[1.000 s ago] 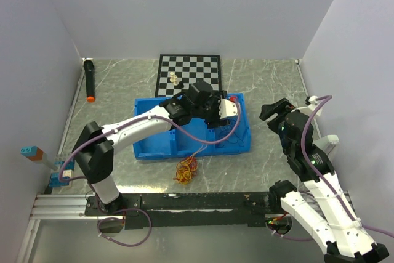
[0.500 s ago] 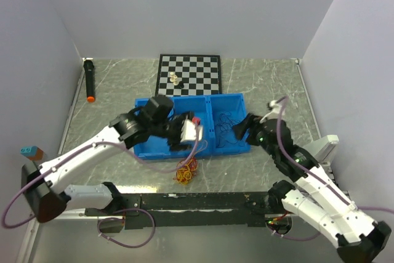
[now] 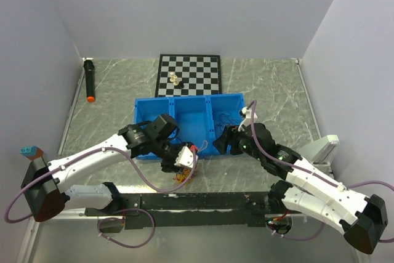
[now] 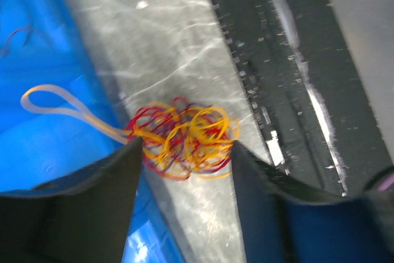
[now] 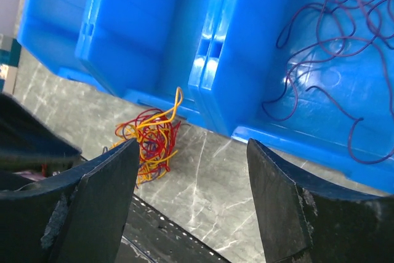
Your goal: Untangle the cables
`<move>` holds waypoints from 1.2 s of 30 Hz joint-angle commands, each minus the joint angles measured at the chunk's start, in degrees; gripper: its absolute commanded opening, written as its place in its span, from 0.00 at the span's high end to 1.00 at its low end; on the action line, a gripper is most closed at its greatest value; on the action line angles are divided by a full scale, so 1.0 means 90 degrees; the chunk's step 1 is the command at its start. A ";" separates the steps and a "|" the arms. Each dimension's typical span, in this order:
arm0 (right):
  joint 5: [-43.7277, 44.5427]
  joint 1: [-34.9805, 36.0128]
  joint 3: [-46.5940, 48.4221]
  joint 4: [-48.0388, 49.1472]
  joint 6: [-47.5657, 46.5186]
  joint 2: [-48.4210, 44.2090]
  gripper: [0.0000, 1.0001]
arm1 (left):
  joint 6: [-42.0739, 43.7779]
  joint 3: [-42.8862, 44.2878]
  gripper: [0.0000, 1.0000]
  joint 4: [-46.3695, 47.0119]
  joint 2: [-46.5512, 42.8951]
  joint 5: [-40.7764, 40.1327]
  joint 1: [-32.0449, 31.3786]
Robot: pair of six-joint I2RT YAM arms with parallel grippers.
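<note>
One red-and-yellow cable clump sits tightly tangled.

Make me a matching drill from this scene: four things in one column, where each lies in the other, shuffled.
1 red-yellow cable tangle
2 purple cable
3 chess pieces
4 black marker

A on the chessboard
B far left edge of the table
C in the blue bin, right compartment
D on the table, at the bin's near side

Pairs: 1-D, 2-C, 3-A, 4-B
</note>
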 commanded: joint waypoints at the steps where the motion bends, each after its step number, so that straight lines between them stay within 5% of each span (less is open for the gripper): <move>1: -0.0013 0.0139 -0.0068 0.0529 -0.0025 0.0081 0.24 | 0.0288 0.0140 0.46 -0.0030 0.0226 0.0553 -0.0204; 6: -0.0002 0.0237 -0.0116 0.0646 -0.0161 0.0149 0.27 | 0.0786 -0.0065 0.84 -0.0167 0.0344 0.0309 -0.0331; 12: -0.0081 0.0344 -0.0224 0.0627 -0.0308 0.0101 0.27 | 0.0630 -0.0446 0.71 0.0127 0.0130 -0.0111 -0.0341; 18: 0.0026 0.0403 -0.0224 0.0656 -0.0308 0.0139 0.27 | 0.0035 -0.0544 0.46 0.0526 0.0110 -0.0101 -0.0341; 28: 0.0280 0.0501 -0.0263 0.0607 -0.0347 0.0169 0.28 | -0.0112 -0.0690 0.49 0.0898 0.0168 -0.0102 -0.0341; 36: 0.0505 0.0520 -0.0282 0.0607 -0.0308 0.0188 0.31 | 0.0278 -0.0651 0.65 0.0722 0.0305 -0.0228 -0.0410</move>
